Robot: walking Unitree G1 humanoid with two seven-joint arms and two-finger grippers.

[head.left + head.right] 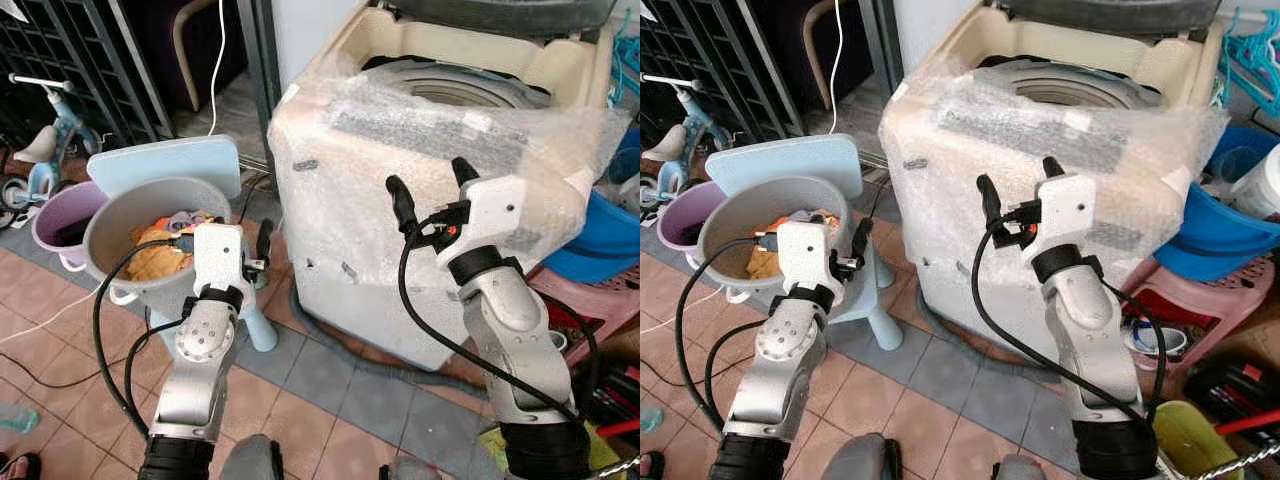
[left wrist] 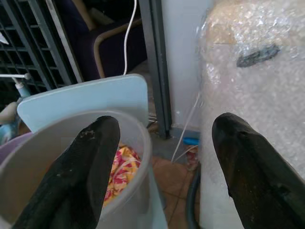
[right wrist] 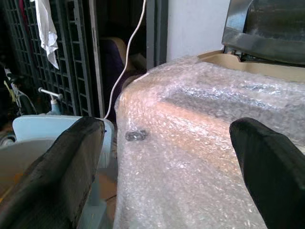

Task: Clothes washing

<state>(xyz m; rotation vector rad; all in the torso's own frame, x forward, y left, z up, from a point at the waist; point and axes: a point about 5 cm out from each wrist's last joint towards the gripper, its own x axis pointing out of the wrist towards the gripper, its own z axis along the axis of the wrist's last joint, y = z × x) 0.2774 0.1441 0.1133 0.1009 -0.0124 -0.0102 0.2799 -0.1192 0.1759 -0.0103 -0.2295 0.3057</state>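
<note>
Both grippers, left [image 1: 228, 238] and right [image 1: 433, 188], gape empty; one bucket [image 1: 112, 225] of clothes [image 1: 165, 242] below the left, one wrapped washing machine [image 1: 440, 120] ahead, its drum half hidden.

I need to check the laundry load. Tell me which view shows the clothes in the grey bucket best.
The left eye view: it looks down into the grey bucket at the orange clothes, partly behind the left gripper. The right eye view shows less; the left wrist view a patterned sliver; the right wrist view barely any.

A home laundry corner on a tiled floor [image 1: 330, 400], shown by a bubble-wrapped top-loading washing machine [image 1: 420, 200], a grey bucket of clothes [image 1: 150, 215], plastic basins [image 1: 1215, 235], a child's tricycle [image 1: 40, 150] and a metal grille [image 1: 80, 60].
</note>
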